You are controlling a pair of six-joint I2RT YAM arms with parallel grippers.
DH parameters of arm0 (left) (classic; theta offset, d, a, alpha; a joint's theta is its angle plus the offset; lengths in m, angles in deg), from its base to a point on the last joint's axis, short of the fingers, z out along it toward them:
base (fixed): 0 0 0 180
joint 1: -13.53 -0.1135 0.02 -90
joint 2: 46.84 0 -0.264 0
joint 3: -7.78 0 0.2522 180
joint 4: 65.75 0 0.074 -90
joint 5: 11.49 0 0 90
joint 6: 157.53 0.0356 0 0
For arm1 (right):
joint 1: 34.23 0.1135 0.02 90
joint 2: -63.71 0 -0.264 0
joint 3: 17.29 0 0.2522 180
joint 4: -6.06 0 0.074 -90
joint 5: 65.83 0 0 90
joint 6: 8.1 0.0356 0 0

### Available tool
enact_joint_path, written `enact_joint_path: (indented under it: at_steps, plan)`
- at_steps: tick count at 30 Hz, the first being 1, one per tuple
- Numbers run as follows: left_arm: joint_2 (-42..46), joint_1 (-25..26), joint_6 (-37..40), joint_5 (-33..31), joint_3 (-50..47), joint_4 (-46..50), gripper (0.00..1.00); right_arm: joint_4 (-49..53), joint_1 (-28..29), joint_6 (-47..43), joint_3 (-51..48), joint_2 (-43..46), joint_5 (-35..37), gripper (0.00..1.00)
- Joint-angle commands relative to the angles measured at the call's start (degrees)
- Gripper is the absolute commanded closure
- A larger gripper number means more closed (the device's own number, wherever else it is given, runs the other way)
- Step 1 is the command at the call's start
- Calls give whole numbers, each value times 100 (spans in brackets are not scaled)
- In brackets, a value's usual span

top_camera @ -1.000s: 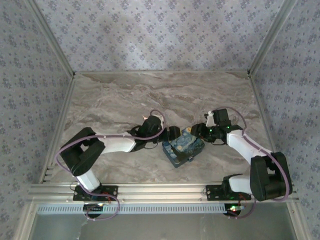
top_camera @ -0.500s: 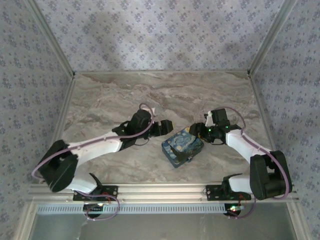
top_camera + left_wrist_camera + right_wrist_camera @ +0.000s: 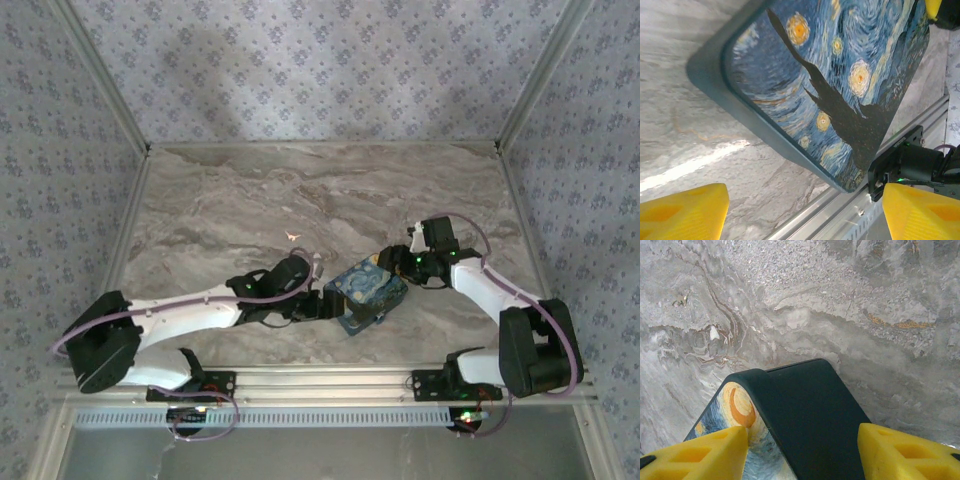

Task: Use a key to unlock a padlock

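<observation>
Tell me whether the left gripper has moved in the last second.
Yes. The left gripper has moved toward the near rail, from the far-left corner of the blue box to its near-left side.

The counter (image 3: 400, 190) is a slab of grey-brown marble pattern with pale veins running across it. Patterned walls (image 3: 300, 70) close it in on the far side and on both flanks, and a metal rail (image 3: 320, 380) runs along the near edge. A box (image 3: 365, 290) painted with a blue night sky lies flat on the counter, near the front and a little right of the middle, turned at an angle to the edges. The key (image 3: 292, 236), a tiny pale sliver, lies on bare marble behind and to the left of the box, well apart from it.
</observation>
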Motion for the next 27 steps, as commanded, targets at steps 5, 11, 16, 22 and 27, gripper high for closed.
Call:
enact_joint_path:
  at_steps: [5,11,16,22,27]
  plan:
    - [-821,21,73,482,648,-673,21,41,75,-67,89,-168,-88,48]
    - [-1234,-220,161,433,896,-666,34,44,68,-113,73,-194,-99,53]
    - [-1296,-487,134,195,846,-915,39,-20,76,-70,43,-240,-81,55]
    - [-1472,-882,376,36,1141,-753,41,-199,73,88,88,-340,-20,55]
    - [-1553,-1403,627,40,1333,-587,41,-448,124,296,163,-464,57,55]
